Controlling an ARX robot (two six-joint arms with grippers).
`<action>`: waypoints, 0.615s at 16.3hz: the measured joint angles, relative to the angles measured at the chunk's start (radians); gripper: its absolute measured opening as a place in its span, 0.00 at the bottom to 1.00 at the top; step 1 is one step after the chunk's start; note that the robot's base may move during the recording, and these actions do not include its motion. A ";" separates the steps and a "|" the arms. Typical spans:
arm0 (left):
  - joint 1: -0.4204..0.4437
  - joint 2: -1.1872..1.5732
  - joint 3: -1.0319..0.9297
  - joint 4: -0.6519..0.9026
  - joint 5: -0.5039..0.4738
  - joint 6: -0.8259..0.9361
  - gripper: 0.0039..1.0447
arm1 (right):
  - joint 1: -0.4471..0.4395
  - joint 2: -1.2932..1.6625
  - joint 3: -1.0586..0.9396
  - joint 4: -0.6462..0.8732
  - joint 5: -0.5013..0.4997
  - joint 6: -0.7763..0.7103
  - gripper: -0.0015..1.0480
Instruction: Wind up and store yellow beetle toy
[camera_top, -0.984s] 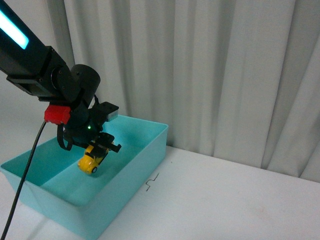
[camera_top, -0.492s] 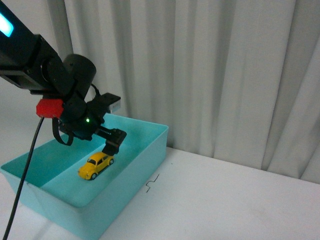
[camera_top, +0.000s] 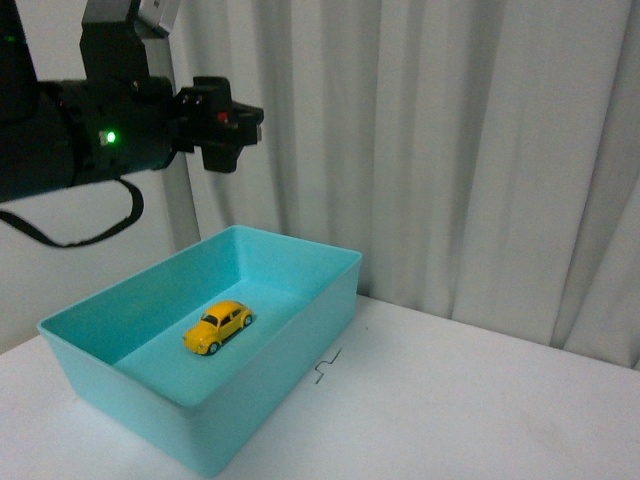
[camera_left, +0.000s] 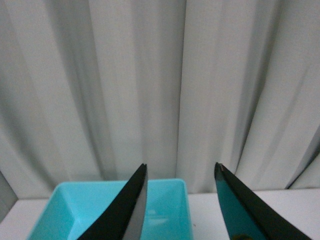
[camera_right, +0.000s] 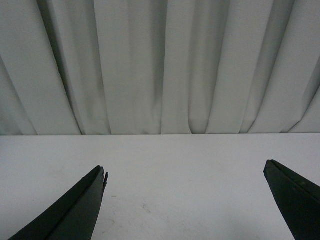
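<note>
Yellow beetle toy (camera_top: 218, 327): stands on its wheels on the floor of the teal bin (camera_top: 285, 372), near the middle, apart from every wall. Lies roughly in line with the bin's long walls in the front view; cannot tell which end is the nose. Touched by nothing.

Teal bin: open-topped, rectangular, holds only the toy. Sits on the white surface (camera_top: 480, 400), toward the left in the front view and close to the pale pleated curtain (camera_top: 450, 150) behind. Just beside its long right wall, on the surface: a small dark mark (camera_top: 328, 367).

Left tool (camera_top: 243, 125): hangs high above the bin's far left side, well apart from the toy, pointing across in front of the curtain. Fingers apart, holding nothing. From its own wrist camera, two dark fingers (camera_left: 131, 205) with a clear gap between them; through that gap, the curtain and the far end of the bin. On the black arm behind it, a green light (camera_top: 110, 136) glows, and a black cable (camera_top: 90, 235) loops below.

Right tool (camera_right: 184, 166): out of the front view, seen only through its own wrist camera. Fingers (camera_right: 75, 210) spread wide, gripping nothing. Beyond them, bare white surface and the curtain.
</note>
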 joint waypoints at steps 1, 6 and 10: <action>-0.018 -0.039 -0.089 0.014 -0.027 -0.012 0.27 | 0.000 0.000 0.000 0.000 0.000 0.000 0.94; -0.088 -0.245 -0.300 0.018 -0.095 -0.030 0.01 | 0.000 0.000 0.000 0.000 0.000 0.000 0.94; -0.137 -0.381 -0.388 -0.037 -0.158 -0.031 0.01 | 0.000 0.000 0.000 0.000 0.000 0.000 0.94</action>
